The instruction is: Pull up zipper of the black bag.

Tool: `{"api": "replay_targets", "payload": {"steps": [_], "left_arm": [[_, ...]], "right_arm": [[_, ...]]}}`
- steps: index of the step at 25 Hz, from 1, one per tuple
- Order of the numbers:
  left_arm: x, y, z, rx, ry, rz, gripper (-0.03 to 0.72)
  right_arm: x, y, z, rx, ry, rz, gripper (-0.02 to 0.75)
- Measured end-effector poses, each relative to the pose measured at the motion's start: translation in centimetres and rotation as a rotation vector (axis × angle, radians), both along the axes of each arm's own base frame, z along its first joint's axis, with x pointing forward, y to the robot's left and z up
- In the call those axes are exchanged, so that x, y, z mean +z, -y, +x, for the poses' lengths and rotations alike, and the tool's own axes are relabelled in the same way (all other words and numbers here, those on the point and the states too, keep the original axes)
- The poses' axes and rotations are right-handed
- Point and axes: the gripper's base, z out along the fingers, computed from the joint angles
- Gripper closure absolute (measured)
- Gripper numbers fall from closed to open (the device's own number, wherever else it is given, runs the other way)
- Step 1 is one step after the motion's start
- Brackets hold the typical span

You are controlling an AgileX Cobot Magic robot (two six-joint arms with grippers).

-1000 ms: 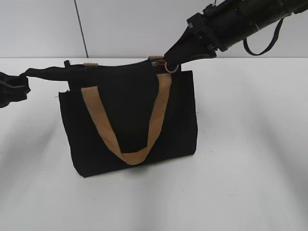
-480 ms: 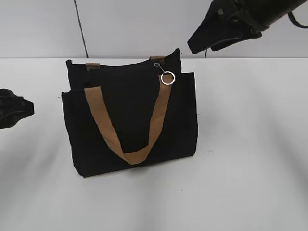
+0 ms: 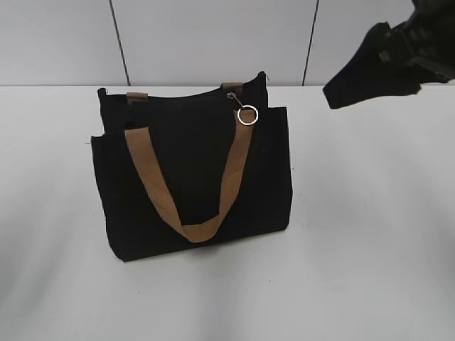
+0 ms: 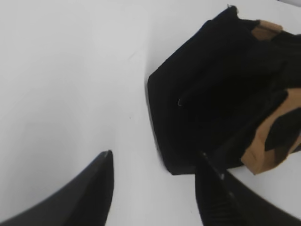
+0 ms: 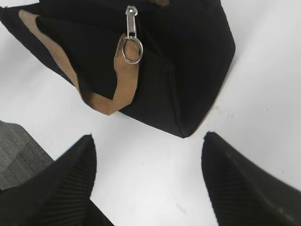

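I see the black bag (image 3: 192, 177) upright on the table (image 3: 370, 249), zipper (image 3: 247, 114) ring hanging at its right top corner. My right tool (image 5: 148, 183), spread wide and empty, has it at eleven o'clock and is nearer; the left tool (image 4: 155, 188) is open too.

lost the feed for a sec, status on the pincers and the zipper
Both pincers open, empty: left, right raised off to the bag's right. Zipper ring hangs free at black bag top right. Nothing in the way.
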Motion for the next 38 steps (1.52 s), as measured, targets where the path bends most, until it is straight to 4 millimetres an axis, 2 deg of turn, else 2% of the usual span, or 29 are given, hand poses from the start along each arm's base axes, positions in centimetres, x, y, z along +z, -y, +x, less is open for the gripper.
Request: {"api": "replay_targets", "payload": {"steps": [2,7,15,19,25,31,34,38], "left_arm": [[0.9,-0.6,-1.6,-0.032,0.008,0.012,0.271],[1.5,-1.6,-4.8,-0.121,-0.021,0.062,0.272],[2.4,-3.9,-10.2,-0.174,0.069,0.079,0.273],[2.4,-4.8,-12.2,-0.171,0.117,0.065,0.273],[2.2,-6.1,-13.8,-0.143,0.194,0.091,0.279],[1.1,-6.3,-14.0,-0.138,0.209,0.098,0.288],[1.2,-6.3,-14.0,-0.139,0.216,0.098,0.297],[1.2,-6.0,-14.1,-0.196,0.234,0.124,0.298]], "right_arm": [[0.4,0.4,-1.5,-0.010,0.032,-0.002,0.199],[1.1,1.6,-6.0,-0.042,0.083,-0.003,0.199],[-0.7,3.6,-14.3,-0.122,0.120,0.014,0.199],[-1.0,4.9,-18.4,-0.179,0.183,0.007,0.199],[-0.9,7.0,-23.4,-0.303,0.244,-0.037,0.199],[-3.3,9.0,-26.4,-0.422,0.281,-0.120,0.199],[-4.7,9.3,-27.1,-0.436,0.303,-0.124,0.204],[-5.3,9.5,-27.3,-0.455,0.380,-0.102,0.244]]}}
